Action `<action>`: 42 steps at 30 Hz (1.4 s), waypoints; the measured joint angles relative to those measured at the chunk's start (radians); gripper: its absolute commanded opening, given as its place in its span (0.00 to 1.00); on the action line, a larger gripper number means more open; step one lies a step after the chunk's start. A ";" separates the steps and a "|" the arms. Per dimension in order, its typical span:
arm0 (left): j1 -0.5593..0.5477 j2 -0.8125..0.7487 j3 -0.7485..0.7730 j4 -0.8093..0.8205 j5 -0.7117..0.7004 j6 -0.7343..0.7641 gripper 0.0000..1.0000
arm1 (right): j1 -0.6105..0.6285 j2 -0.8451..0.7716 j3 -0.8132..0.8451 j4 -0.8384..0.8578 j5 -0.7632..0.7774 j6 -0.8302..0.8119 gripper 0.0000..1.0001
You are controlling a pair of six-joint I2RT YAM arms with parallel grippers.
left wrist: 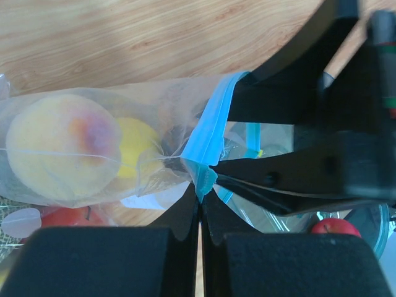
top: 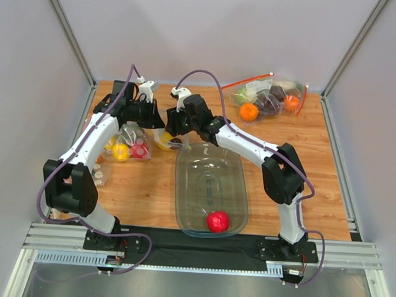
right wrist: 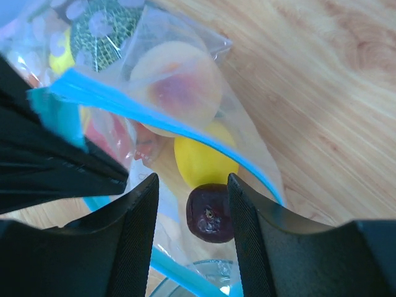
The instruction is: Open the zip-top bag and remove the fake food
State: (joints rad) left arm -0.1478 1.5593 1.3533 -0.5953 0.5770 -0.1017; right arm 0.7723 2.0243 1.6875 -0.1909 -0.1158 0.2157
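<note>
Zip-top bag (left wrist: 167,105): thin, clear, crinkled film with a light-blue strip along the mouth. Held up over the wood-grain tabletop (top: 302,166), just beside the far left corner of a clear, rounded plastic tub (top: 177,187). Gapes at the mouth. Holds a round, matte peach (right wrist: 176,86), pale yellow with a pink blush, a smooth yellow lemon (right wrist: 198,162), and a glossy dark plum (right wrist: 210,215) right at the opening. Left tool (left wrist: 199,197) pressed together, pinching a corner of the blue strip. Right tool (right wrist: 189,207) partly spread, black finely textured fingers (right wrist: 139,235) flanking the plum, with a gap on one side. Shiny red apple (top: 217,221) resting in the tub.
</note>
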 measured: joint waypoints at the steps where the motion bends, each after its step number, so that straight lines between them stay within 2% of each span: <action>1: 0.000 0.002 0.000 0.000 0.000 0.000 0.00 | 0.000 0.019 0.012 -0.013 -0.008 0.000 0.49; 9: 0.000 0.008 0.000 -0.002 0.002 0.000 0.00 | 0.005 0.108 0.058 -0.105 0.006 -0.014 0.51; 16: 0.000 0.014 0.000 -0.010 0.002 0.000 0.00 | 0.006 0.114 0.058 -0.139 0.047 -0.052 0.61; 24: 0.000 0.018 0.000 -0.016 -0.006 0.000 0.00 | 0.011 0.159 0.108 -0.176 0.057 -0.087 0.66; 33: 0.011 0.037 0.000 -0.017 -0.018 0.000 0.00 | 0.006 0.211 0.169 -0.209 0.016 -0.089 0.67; 42: 0.015 0.051 0.000 -0.025 -0.040 0.002 0.00 | 0.000 0.311 0.319 -0.322 -0.024 -0.103 0.65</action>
State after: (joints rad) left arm -0.1329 1.6104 1.3529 -0.6205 0.5365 -0.1001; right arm 0.7727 2.3356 2.0060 -0.5133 -0.1394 0.1131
